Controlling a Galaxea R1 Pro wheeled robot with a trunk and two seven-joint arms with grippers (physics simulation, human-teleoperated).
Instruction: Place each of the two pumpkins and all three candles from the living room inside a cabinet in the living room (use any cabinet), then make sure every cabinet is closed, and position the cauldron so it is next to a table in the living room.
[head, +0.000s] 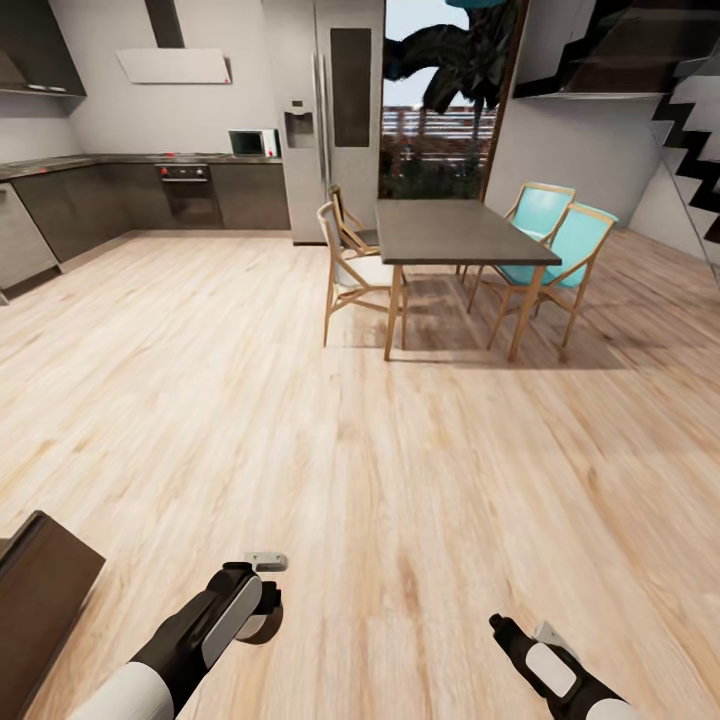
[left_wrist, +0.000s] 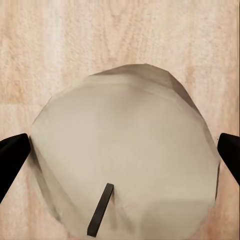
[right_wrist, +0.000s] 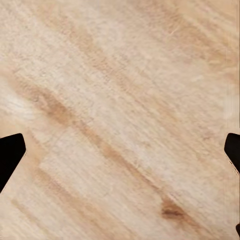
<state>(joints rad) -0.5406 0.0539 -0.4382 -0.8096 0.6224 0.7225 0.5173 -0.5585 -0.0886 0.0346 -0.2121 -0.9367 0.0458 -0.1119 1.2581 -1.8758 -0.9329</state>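
Observation:
A cream-white candle (left_wrist: 125, 155) with a dark wick (left_wrist: 100, 210) sits between my left gripper's fingers (left_wrist: 12, 155), whose tips press on its two sides. In the head view my left gripper (head: 262, 592) hangs low over the plank floor with the pale candle (head: 258, 626) in it. My right gripper (head: 505, 630) is low at the right. In its wrist view the right gripper (right_wrist: 122, 150) is open, its fingers wide apart over bare wood floor. A dark brown wood corner (head: 40, 590), perhaps the cabinet, shows at the lower left. Pumpkins, the other candles and the cauldron are out of view.
Ahead stands a grey dining table (head: 455, 232) with wooden chairs (head: 350, 265) and two teal chairs (head: 560, 250). The grey kitchen counters (head: 120, 190) and a fridge (head: 335, 110) line the far wall. Stairs (head: 690, 130) rise at the right. Wood floor (head: 330, 430) stretches between.

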